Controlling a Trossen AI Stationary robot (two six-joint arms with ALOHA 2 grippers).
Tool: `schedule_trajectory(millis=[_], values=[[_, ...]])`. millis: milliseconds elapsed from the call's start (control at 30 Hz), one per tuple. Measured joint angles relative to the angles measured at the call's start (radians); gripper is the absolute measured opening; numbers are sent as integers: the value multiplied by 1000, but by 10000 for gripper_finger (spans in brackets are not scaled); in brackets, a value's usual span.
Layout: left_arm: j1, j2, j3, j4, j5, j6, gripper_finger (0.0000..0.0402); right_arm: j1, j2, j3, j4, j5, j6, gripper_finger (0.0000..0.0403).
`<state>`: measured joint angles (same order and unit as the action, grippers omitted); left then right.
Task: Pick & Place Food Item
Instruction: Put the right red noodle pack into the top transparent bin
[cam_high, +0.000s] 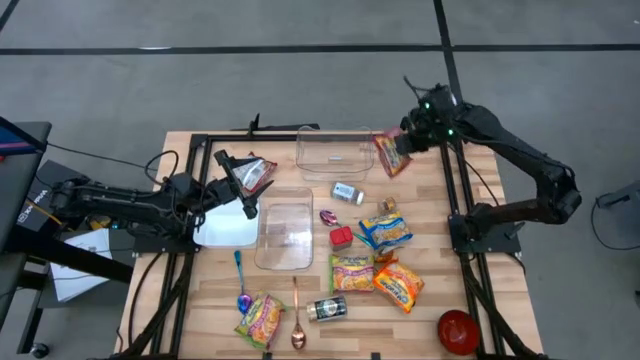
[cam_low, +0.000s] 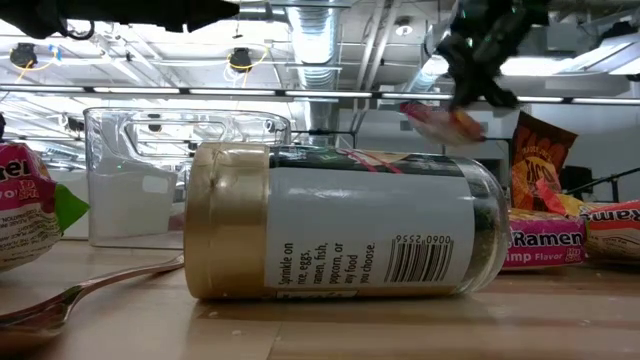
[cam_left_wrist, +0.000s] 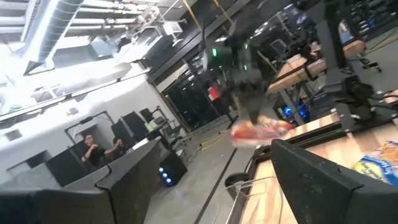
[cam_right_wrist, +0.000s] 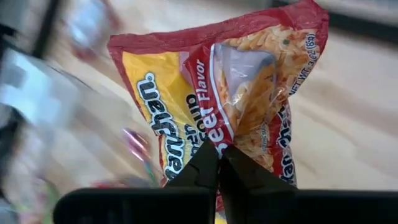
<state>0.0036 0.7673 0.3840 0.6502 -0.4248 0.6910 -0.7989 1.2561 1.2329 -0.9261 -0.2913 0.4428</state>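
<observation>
From above, the right hand (cam_high: 402, 141) is hanging over the far right part of the table (cam_high: 420, 320), just beside the clear tub (cam_high: 333, 152), and it is pinching a red noodle packet (cam_high: 391, 154) that is dangling below it. The left hand (cam_high: 240, 183) is waiting over the far left side with its fingers standing wide and nothing between them, next to a second clear tub (cam_high: 285, 236) and a white lid (cam_high: 226, 226). More noodle packets (cam_high: 385, 231), a small red cube (cam_high: 341, 238), two spoons (cam_high: 297, 318), a spice jar (cam_high: 327, 309) and a red bowl (cam_high: 458, 331) are lying about the table.

At table height, the spice jar (cam_low: 340, 222) is lying on its side up close, and the red noodle packet (cam_low: 442, 119) is hanging in the air behind it under the right hand (cam_low: 478, 75).

Past the left wrist, the right hand (cam_left_wrist: 249, 99) is showing far off, blurred, with the red noodle packet (cam_left_wrist: 261, 131) under it above the table edge. People are sitting in the room beyond.

Past the right wrist, the fingers (cam_right_wrist: 205, 171) are pressing together on the packet's lower edge, and the red noodle packet (cam_right_wrist: 186, 112) is filling the view, clear of the table.
</observation>
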Motion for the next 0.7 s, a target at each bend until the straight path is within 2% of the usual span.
schedule_trajectory(millis=[133,333,533,700], values=[[0,0,0,4,-17,0,298,46,65,146,13,13,52,0],[0,0,0,27,-70,-23,298,128,192,313,17,90,148,0],[0,0,0,26,-180,-28,298,195,308,369,25,110,243,0],[0,0,0,21,-204,-56,298,231,388,370,74,124,283,0]])
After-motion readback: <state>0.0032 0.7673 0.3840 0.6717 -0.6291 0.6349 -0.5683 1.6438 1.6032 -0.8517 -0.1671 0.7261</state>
